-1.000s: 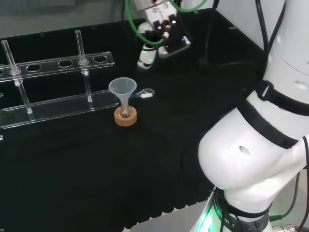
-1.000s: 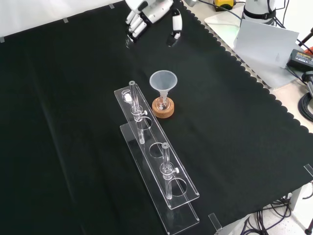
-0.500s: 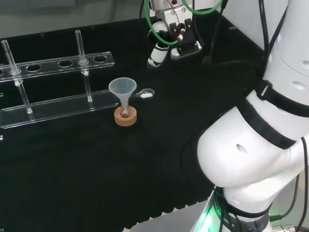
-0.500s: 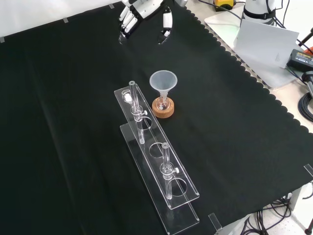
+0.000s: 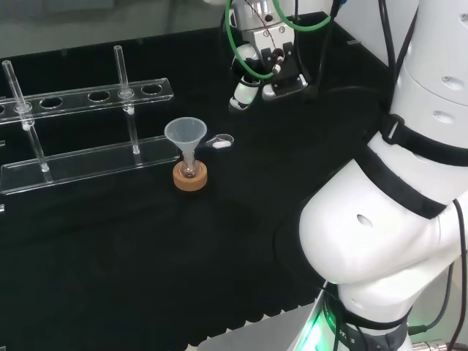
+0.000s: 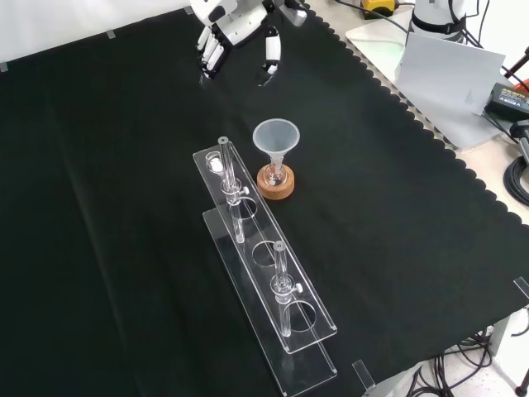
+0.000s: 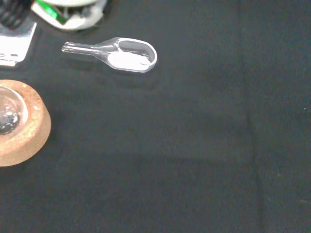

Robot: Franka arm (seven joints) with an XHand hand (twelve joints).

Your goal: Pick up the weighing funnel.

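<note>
The weighing funnel [image 5: 220, 142] is a small clear scoop with a short stem. It lies flat on the black cloth just right of the big funnel in the head view. In the wrist view the weighing funnel [image 7: 124, 53] holds a little white powder. My hand [image 5: 245, 88] hovers above and beyond it, apart from it. In the front view the hand [image 6: 233, 25] hangs open, its straight fingers [image 6: 210, 55] pointing down, the thumb spread apart and nothing between them.
The big funnel [image 5: 183, 135] stands in a small flask on a cork ring [image 5: 190, 176], close to the weighing funnel. A clear rack [image 5: 86, 95] with glass tubes runs along the left in the head view. White arm links [image 5: 395, 205] stand at the right.
In the head view the hand has moved to the right and a little lower. In the front view it has shifted left. The weighing funnel and the other ware have not moved.
</note>
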